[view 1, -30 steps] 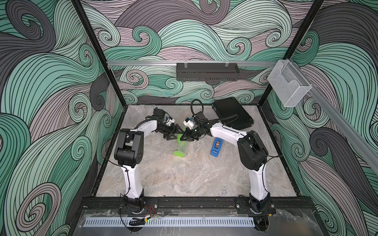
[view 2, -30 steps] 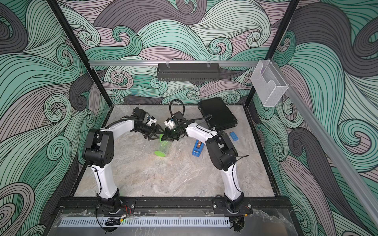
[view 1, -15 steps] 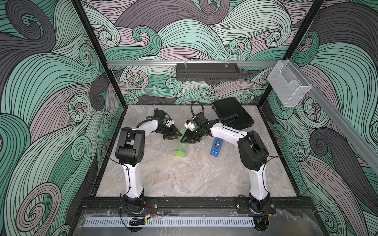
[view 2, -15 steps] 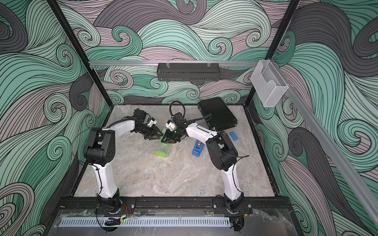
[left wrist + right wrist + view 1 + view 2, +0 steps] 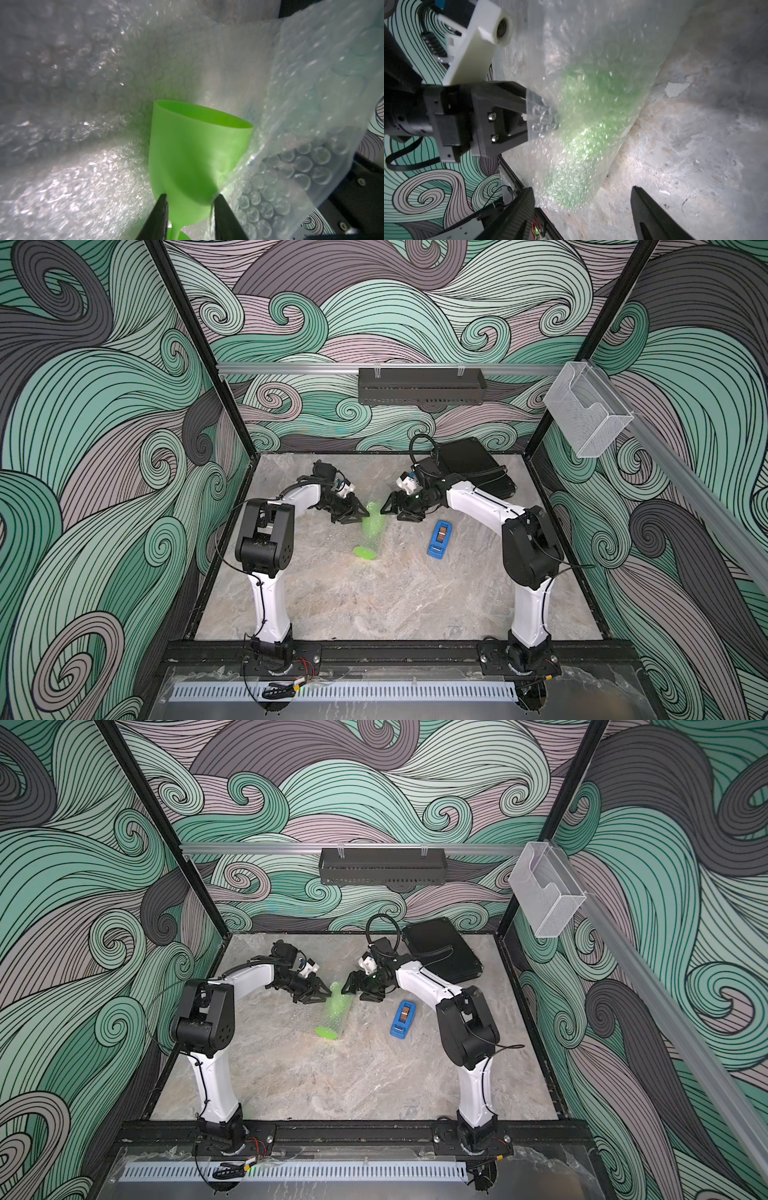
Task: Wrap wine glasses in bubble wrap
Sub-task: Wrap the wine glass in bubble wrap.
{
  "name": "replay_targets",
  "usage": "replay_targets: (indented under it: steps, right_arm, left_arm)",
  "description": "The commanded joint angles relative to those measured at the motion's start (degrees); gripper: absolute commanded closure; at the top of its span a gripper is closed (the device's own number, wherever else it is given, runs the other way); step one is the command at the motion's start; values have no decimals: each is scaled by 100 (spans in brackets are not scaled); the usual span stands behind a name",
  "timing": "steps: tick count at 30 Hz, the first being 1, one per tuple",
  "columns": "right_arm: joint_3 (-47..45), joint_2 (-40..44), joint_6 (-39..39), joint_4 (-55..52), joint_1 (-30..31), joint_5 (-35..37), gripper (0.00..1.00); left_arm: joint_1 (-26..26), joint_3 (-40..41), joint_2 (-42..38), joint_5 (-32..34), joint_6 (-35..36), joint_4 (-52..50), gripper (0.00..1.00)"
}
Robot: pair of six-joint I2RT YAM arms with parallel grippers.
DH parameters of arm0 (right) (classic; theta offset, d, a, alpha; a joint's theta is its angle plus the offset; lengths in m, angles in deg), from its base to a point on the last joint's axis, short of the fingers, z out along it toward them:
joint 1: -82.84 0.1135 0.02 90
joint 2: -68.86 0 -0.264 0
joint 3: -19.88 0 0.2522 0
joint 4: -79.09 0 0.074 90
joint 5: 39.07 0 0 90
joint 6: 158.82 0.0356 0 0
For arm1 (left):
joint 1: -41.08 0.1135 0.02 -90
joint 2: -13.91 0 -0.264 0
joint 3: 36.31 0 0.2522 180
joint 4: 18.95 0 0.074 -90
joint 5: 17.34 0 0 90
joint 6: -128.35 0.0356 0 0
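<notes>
The wine glass [image 5: 371, 526] stands foot-down, it seems, on the table [image 5: 374, 605], near the blue tape dispenser [image 5: 439, 539], on the left arm's side of it, its long axis close to upright inside a loose tube of bubble wrap [image 5: 341, 1013]. The left gripper [image 5: 190, 202] is clamped on the lower bowl, with the wrap's edge under one finger. The right gripper [image 5: 582, 189] hangs beside the bowl on the dispenser's side, jaws wide apart and empty. I'd reckon it the nearer free arm for the wrap's open edge.

goblet [image 5: 365, 552] in bubble wrap [image 5: 83, 62], tape dispenser [image 5: 439, 540] right
</notes>
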Motion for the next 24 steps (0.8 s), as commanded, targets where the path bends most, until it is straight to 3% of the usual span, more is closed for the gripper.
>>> replay_targets:
  steps: [1,15,24]
  right_arm:
    - [402,-340,46,-196,40,332,18]
    - [1433,-1346,70,-550,137,467,16]
    - [1271,-1423,121,-559,146,730,17]
  left_arm:
    - [-6,-46,137,224,83,-184,66]
    - [-3,36,-68,159,27,-132,66]
    - [-3,391,-984,426,155,-227,34]
